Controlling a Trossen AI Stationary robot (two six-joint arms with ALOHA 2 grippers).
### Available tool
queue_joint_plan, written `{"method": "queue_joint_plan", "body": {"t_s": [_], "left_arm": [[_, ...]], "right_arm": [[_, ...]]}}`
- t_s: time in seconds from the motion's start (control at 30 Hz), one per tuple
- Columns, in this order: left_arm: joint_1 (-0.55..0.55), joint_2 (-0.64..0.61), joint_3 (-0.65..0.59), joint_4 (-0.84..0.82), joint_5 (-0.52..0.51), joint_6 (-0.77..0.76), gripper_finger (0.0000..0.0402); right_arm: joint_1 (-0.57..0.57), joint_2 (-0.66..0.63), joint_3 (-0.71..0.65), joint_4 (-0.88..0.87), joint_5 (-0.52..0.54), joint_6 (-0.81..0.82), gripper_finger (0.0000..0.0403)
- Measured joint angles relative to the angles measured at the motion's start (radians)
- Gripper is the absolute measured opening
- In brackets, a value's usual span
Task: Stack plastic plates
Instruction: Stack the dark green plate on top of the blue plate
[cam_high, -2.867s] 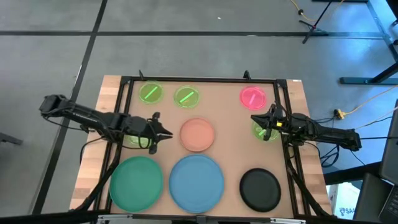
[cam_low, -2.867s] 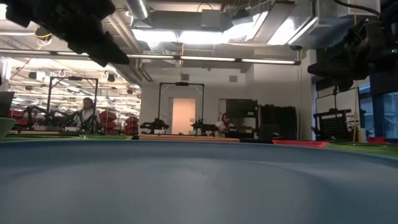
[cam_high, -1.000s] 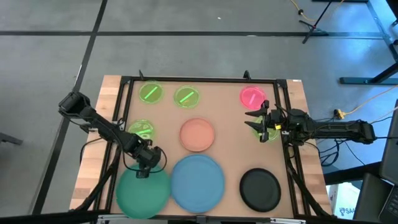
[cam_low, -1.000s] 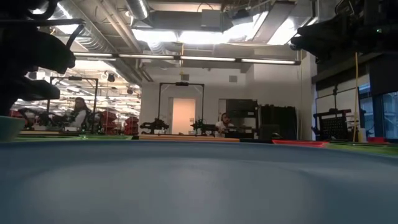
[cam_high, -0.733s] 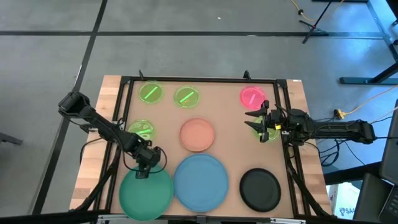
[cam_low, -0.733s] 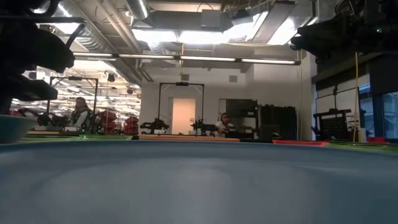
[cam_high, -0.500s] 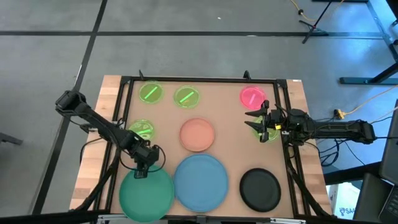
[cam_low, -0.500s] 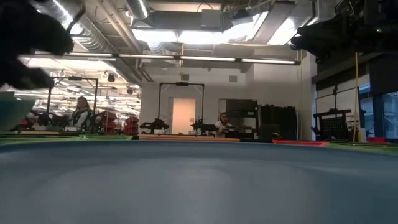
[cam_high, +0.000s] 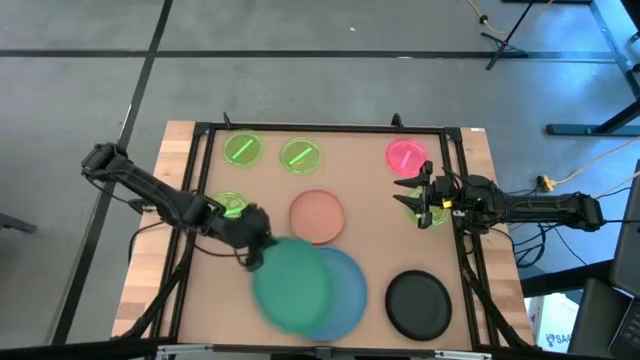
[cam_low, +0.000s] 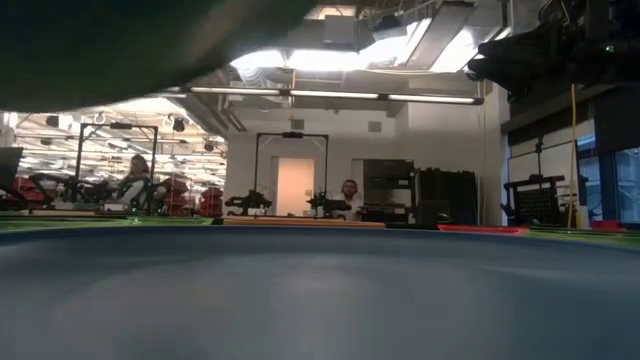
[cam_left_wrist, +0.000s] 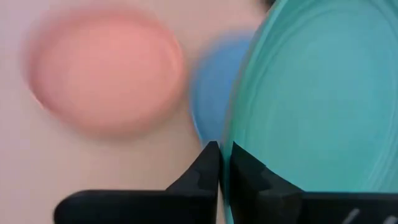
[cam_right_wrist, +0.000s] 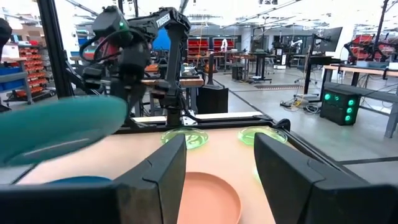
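My left gripper (cam_high: 252, 248) is shut on the large teal-green plate (cam_high: 292, 285), which hovers partly over the large blue plate (cam_high: 335, 295) at the table's near edge. In the low view the teal plate's dark underside (cam_low: 120, 45) shows above the blue plate (cam_low: 320, 290). My right gripper (cam_high: 415, 197) is open and empty at the right, above a small neon-green plate (cam_high: 428, 212). The salmon plate (cam_high: 318, 215) lies flat mid-table, the black plate (cam_high: 418, 303) at the near right. Four small green plates (cam_high: 243, 150) (cam_high: 300, 155) (cam_high: 230, 207) and a small pink one (cam_high: 406, 155) lie flat on the table. My left gripper pinches the teal plate's rim (cam_left_wrist: 226, 163) between its two fingers, at the plate's left far edge. The fingers come slanting from the table's left. The plate is lifted clear of the table and reaches out to the right over the blue plate, roughly level (cam_right_wrist: 56, 127).
A dark frame (cam_high: 320, 128) runs around the brown mat. Bare mat lies at the near left (cam_high: 215, 300), and between the salmon plate and my right gripper (cam_high: 375, 225). People sit in the room behind the table (cam_low: 135, 180).
My left gripper has taken the teal plate up off the near left of the table and carried it toward the middle. The plate is now lifted clear and hangs partly over the blue plate. My right gripper has risen a little and opened.
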Motion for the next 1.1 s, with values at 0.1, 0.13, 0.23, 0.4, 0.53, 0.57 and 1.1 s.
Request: {"method": "queue_joint_plan", "body": {"t_s": [0.1, 0.13, 0.23, 0.4, 0.53, 0.57, 1.1], "left_arm": [[0.026, 0.031, -0.012, 0.102, -0.055, 0.047, 0.0017], [0.032, 0.046, -0.017, 0.129, -0.055, 0.061, 0.0018], [0.044, 0.100, -0.033, 0.192, -0.054, 0.092, 0.0018], [0.057, 0.210, -0.041, 0.260, -0.065, 0.091, 0.0017], [0.057, 0.286, -0.041, 0.371, -0.068, 0.091, 0.0021], [0.057, 0.305, -0.041, 0.391, -0.055, 0.091, 0.0021], [0.063, 0.389, -0.041, 0.428, -0.017, 0.117, 0.0048]], "right_arm": [[0.000, 0.000, 0.000, 0.000, 0.000, 0.015, 0.0182], [0.000, 0.000, 0.000, 0.000, 0.000, 0.015, 0.0182], [0.000, 0.000, 0.000, 0.000, 0.000, 0.016, 0.0182], [0.000, 0.000, 0.000, -0.004, 0.000, 0.019, 0.0182], [0.000, 0.000, 0.000, -0.008, -0.001, 0.040, 0.0182], [0.000, 0.000, 0.000, -0.008, -0.002, 0.042, 0.0182], [0.000, 0.000, 0.000, -0.011, -0.003, 0.042, 0.0182]]}}
